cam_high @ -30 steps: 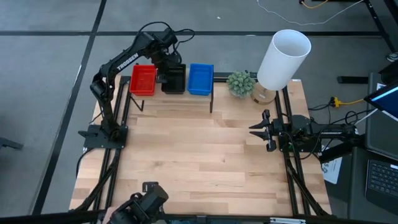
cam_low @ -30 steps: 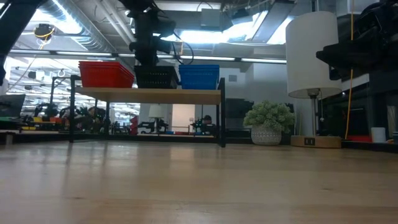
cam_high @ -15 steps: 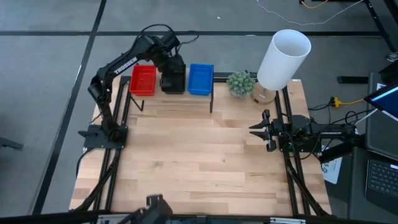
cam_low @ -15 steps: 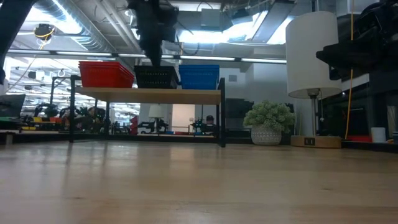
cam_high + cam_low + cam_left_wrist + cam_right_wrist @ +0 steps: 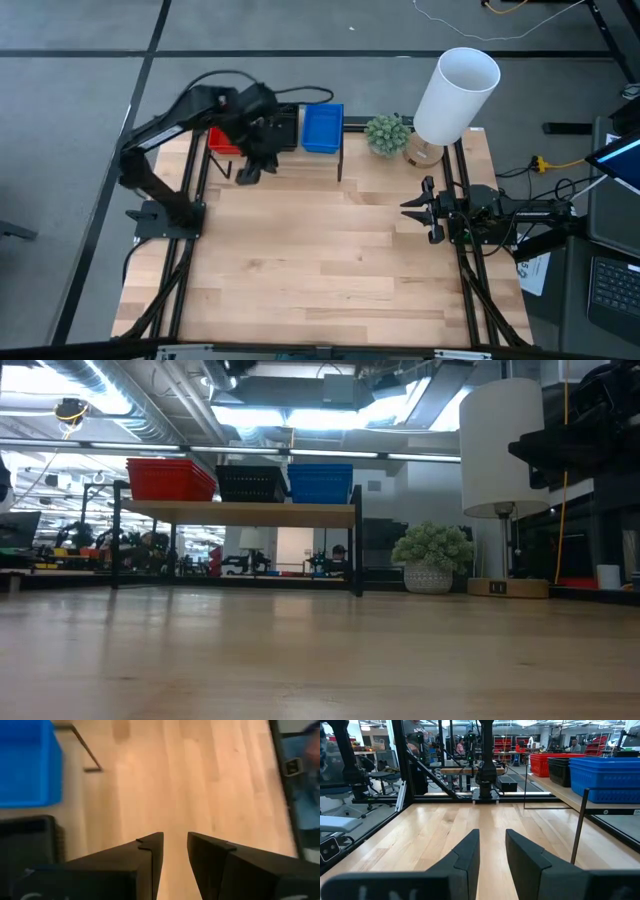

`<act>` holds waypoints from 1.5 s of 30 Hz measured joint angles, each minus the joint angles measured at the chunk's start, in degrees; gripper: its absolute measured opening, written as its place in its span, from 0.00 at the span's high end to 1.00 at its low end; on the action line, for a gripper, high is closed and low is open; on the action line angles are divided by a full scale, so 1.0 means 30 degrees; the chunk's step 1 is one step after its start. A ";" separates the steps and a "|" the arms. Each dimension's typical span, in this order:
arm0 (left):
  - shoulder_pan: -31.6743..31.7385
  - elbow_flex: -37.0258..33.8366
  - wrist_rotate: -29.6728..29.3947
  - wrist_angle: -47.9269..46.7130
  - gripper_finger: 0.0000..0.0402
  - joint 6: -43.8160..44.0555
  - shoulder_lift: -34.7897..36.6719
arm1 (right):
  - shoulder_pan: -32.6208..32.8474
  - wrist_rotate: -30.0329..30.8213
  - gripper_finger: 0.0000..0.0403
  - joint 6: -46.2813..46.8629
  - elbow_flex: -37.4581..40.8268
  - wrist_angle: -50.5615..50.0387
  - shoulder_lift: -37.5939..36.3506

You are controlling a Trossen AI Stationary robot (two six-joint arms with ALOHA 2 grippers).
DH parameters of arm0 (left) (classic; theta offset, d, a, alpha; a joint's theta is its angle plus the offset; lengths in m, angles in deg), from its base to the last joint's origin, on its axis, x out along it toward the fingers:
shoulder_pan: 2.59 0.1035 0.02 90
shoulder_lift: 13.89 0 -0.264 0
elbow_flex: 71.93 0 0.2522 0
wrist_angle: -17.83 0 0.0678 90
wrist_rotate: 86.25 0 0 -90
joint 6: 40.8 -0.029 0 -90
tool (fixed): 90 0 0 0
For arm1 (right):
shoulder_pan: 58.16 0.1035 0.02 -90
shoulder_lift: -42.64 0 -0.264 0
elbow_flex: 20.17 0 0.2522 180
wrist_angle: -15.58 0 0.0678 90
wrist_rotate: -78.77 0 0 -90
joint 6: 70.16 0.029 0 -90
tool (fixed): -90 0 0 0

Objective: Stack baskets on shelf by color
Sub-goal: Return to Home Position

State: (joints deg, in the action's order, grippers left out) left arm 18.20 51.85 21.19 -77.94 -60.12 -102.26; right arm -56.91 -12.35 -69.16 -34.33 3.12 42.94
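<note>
Left gripper (image 5: 175, 839) hangs empty, fingers narrowly parted, just off the shelf (image 5: 240, 513); black stack (image 5: 252, 483) sits behind it. Right gripper (image 5: 492, 834), likewise parted, waits far side.

You work on a bench (image 5: 330, 270) of pale wood planks, smooth with a soft sheen. The shelf (image 5: 240, 512) has a matt, light wood top on thin black metal legs. The red baskets (image 5: 168, 478), black baskets (image 5: 250, 483) and blue baskets (image 5: 320, 482) are plastic mesh. Your left gripper (image 5: 175, 840) has fingers (image 5: 150, 860) of dark, matt plastic.
</note>
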 joint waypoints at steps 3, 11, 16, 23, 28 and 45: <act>-0.1691 -0.0325 -0.1942 0.1254 0.80 0.0595 0.1051 | -0.0002 0.0002 0.77 0.0000 0.0000 -0.0003 -0.0004; -0.3246 -0.7045 -0.4306 0.8060 0.80 0.2792 0.5011 | 0.0000 0.0007 0.77 0.0000 0.0000 -0.0010 -0.0002; -0.3252 -1.3503 -0.4307 1.7211 0.80 0.3389 0.6599 | -0.0001 0.0006 0.77 0.0000 0.0000 -0.0028 0.0003; -0.3391 -1.8214 -0.4772 2.4972 0.80 0.7787 0.5875 | -0.0005 0.0007 0.77 0.0000 0.0000 -0.0040 -0.0033; -0.3493 -1.9720 -0.7454 2.6458 0.80 0.8791 0.6421 | -0.0004 0.0007 0.77 0.0000 0.0000 -0.0025 -0.0027; -0.5771 -3.3828 -0.6646 3.7677 0.80 0.7296 1.7998 | -0.0001 0.0007 0.77 0.0000 0.0000 -0.0029 -0.0026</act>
State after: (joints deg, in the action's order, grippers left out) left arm 0.89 -49.63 1.26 35.09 -38.23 -48.27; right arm -56.91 -12.33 -69.16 -34.33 3.03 42.87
